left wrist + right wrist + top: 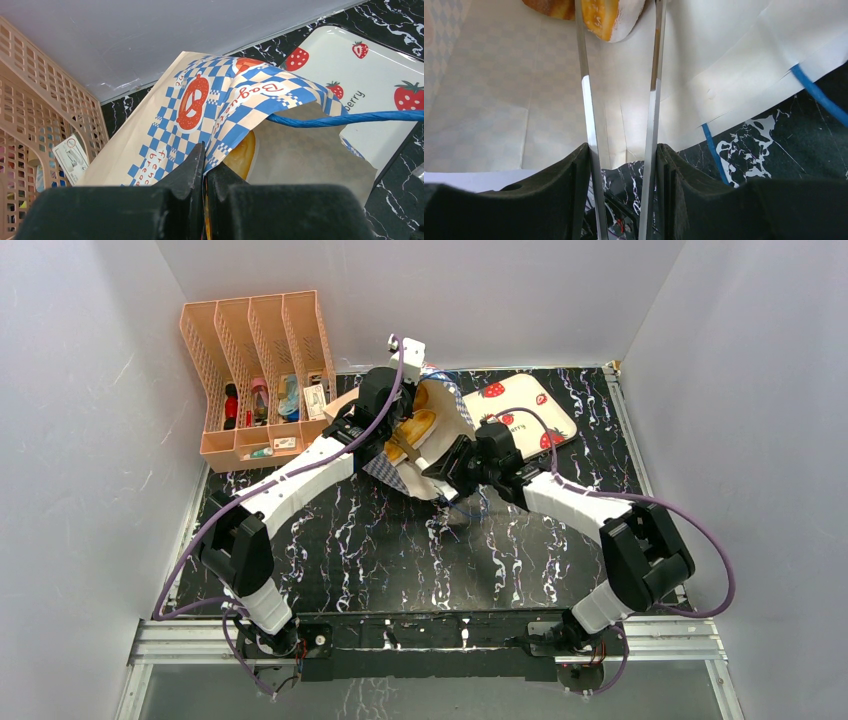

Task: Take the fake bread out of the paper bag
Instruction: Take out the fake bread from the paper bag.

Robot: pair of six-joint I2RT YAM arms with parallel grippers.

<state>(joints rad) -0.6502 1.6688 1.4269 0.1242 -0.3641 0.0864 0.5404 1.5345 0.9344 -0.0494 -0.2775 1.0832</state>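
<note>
The paper bag lies on its side at the back middle of the table, mouth toward the arms, white inside. My left gripper is shut on its checkered rim and holds the mouth up; in the left wrist view my left gripper has the paper pinched between its jaws. My right gripper is shut on metal tongs that reach into the bag. Their arms pass either side of an orange-yellow bread piece; the tips are out of frame. A browner piece lies beside it. Bread also shows in the left wrist view.
A strawberry-print tray lies right of the bag, also in the left wrist view. A peach file rack with small items stands at the back left. A blue cord handle trails onto the black marbled table.
</note>
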